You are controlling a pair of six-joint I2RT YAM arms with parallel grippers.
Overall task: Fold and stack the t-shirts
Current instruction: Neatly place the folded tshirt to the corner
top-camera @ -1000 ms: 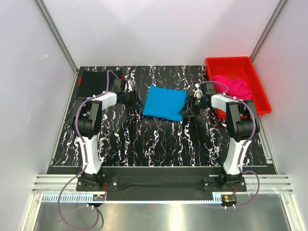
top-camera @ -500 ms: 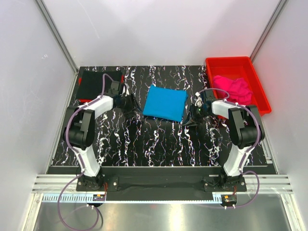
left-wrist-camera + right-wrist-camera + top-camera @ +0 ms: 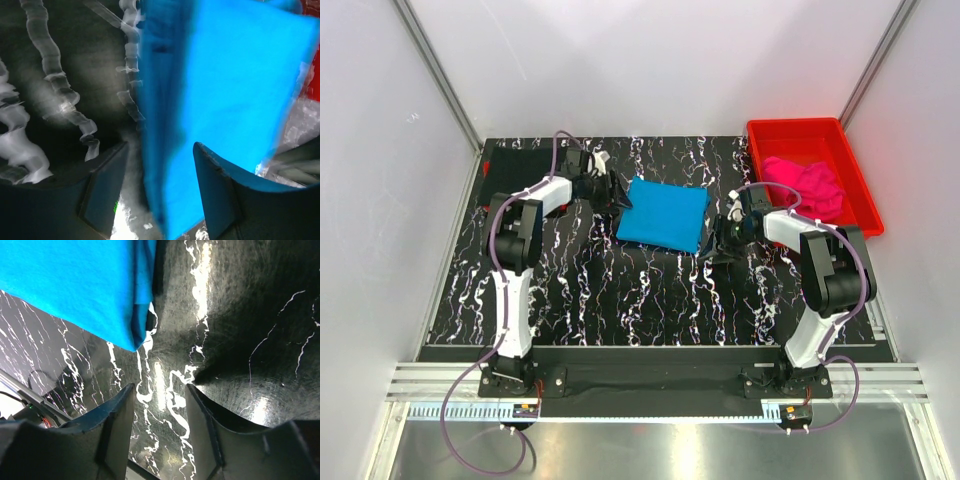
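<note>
Now the left arm is still at the left edge of the blue t-shirt (image 3: 663, 213). The right arm has pulled back a little from the shirt's right edge.

At the far left, the black t-shirt lies flat in the back corner of the table (image 3: 620, 290), which is black with white streaks. The left arm reaches past it.

Next comes the left gripper (image 3: 618, 198), right at the blue t-shirt's left edge. Seen from the left wrist, its two fingers (image 3: 105, 195) are spread wide and the blue cloth's edge sits in the gap between them. The picture is blurry there, and the fingers do not look pressed on the cloth.

The blue t-shirt lies in the middle of the table, folded into a flat, nearly square shape and turned a little.

Just beside its near right corner is the right gripper (image 3: 720, 242). Its fingers (image 3: 112, 425) are spread apart with only table between them, and the blue corner lies just ahead of them.

At the far right, the pink t-shirt (image 3: 805, 183) lies bunched up inside the red bin (image 3: 798, 127).
</note>
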